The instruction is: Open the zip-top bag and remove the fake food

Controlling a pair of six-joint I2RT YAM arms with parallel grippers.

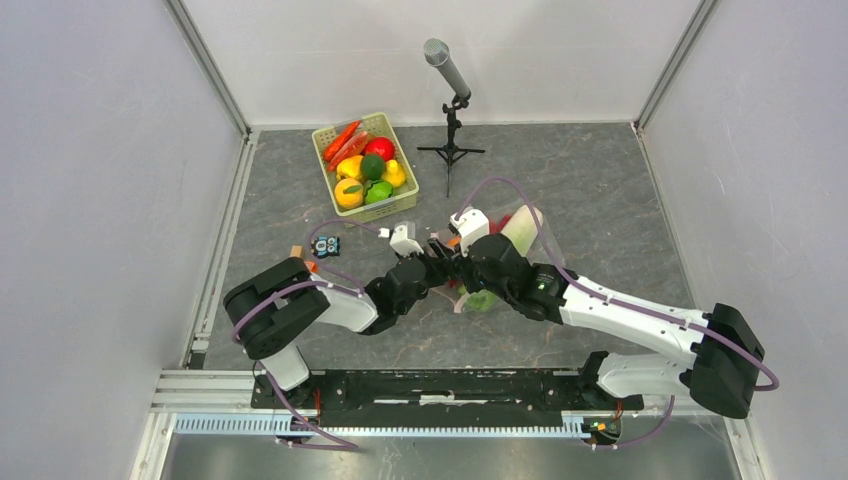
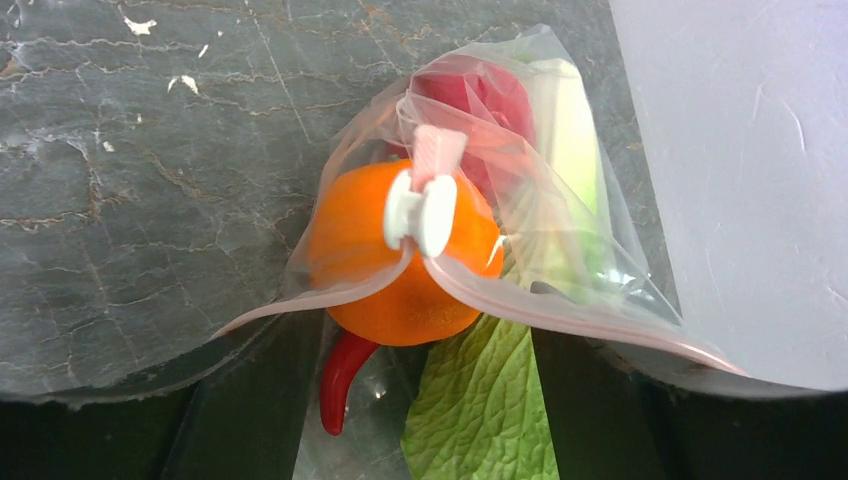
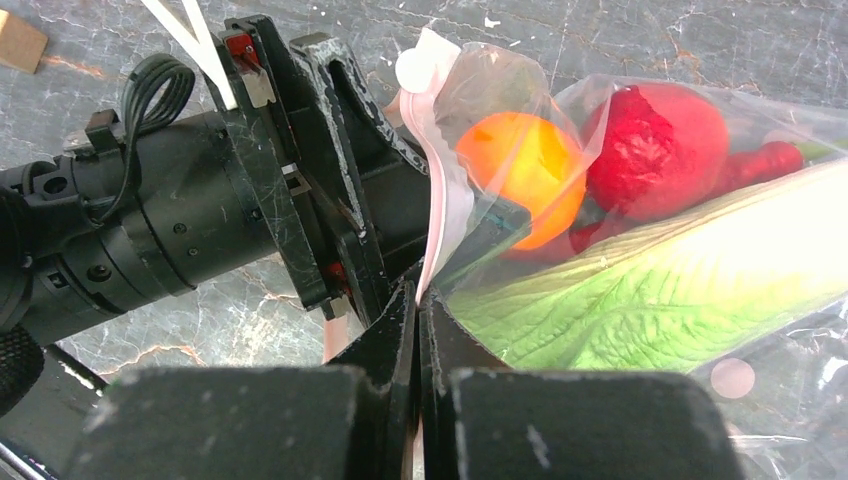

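Lying mid-table, the bag (image 1: 515,235) is found where the two arms meet, well apart from the green basket (image 1: 385,211) of toy produce and the microphone (image 1: 447,65) on its small stand at the far side. The table (image 1: 620,190) is a grey marbled surface.

The right gripper (image 3: 420,300) is seen with its fingers pressed together, and the pale pink zip strip (image 3: 438,200) is pinched between them at the bag's mouth.

The left gripper (image 2: 420,350) is seen with its jaws standing wide, one finger to each side of the bag's mouth. Nothing is clamped between them. From the right wrist view, one left finger appears to lie under the plastic just beside the orange (image 2: 400,280); this cannot be confirmed.

The white slider (image 2: 421,212) is observed at the point where the two halves of the strip part, directly in front of the orange. The mouth is partly spread below it.

The contents are noted inside the plastic: the orange nearest the mouth, a red piece (image 3: 655,150) behind it, a long white-and-green cabbage (image 3: 640,290) alongside, and a red chilli (image 2: 340,385) beneath the orange. A wooden block (image 3: 20,40) is noted on the table beyond the left arm.
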